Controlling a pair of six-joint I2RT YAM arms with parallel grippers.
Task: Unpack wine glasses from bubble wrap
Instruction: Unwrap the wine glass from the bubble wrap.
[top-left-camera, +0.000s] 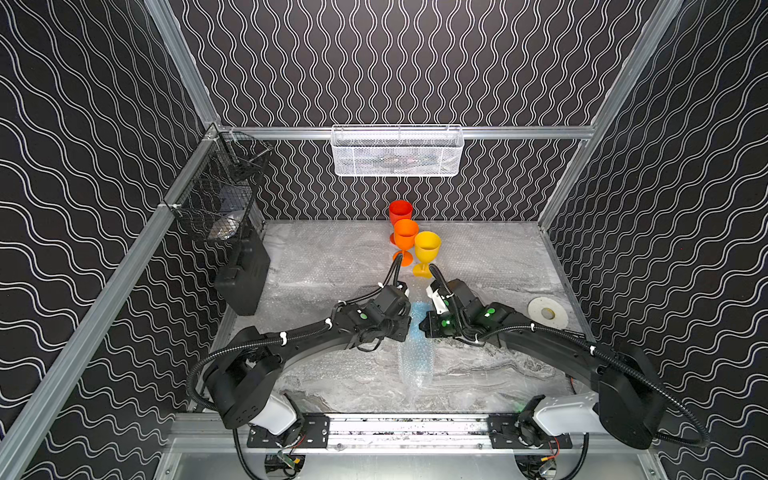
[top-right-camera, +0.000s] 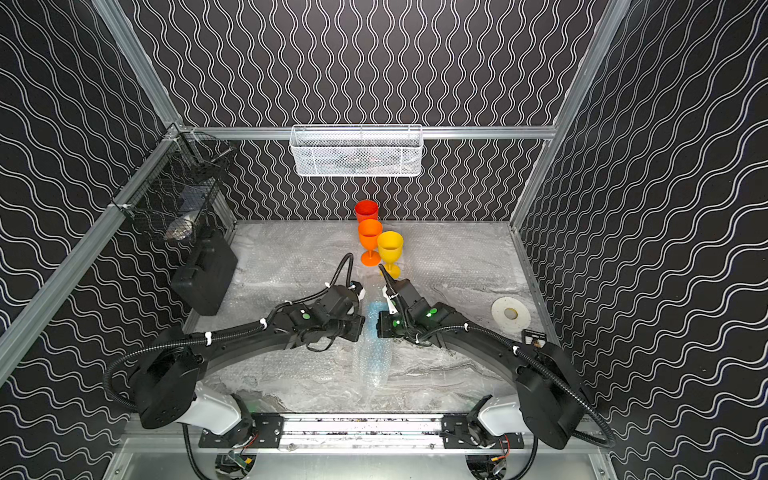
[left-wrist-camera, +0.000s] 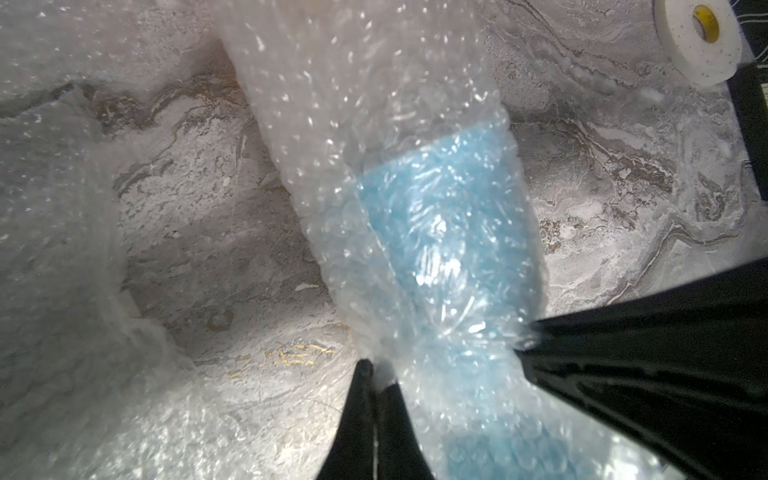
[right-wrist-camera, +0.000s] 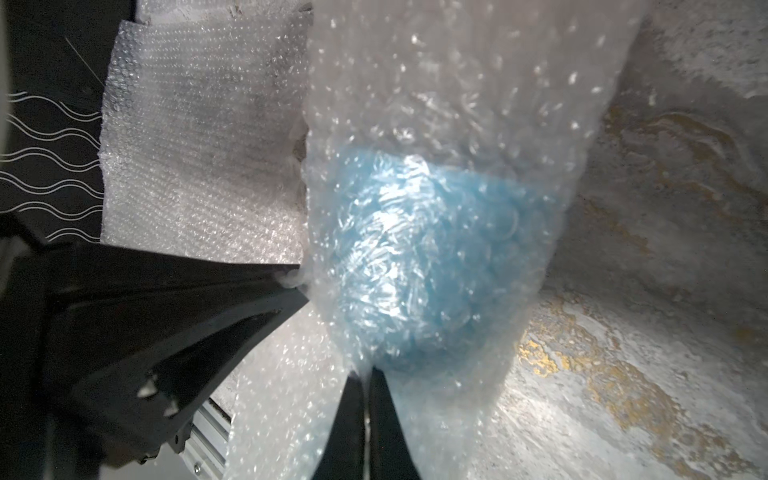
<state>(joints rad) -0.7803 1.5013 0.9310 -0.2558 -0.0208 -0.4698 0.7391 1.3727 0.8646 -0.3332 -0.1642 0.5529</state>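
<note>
Between the left hand (left-wrist-camera: 376, 374) and right hand (right-wrist-camera: 365, 374), each clenched on one flank, the clear bubble-wrap roll (top-left-camera: 415, 361) around the light blue plastic goblet (left-wrist-camera: 436, 232) lies front to back.

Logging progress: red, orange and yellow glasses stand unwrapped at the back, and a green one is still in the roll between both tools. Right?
Nearly. The wrapped glass is light blue, not green; the left wrist view shows it through the roll. The rest holds.
</note>
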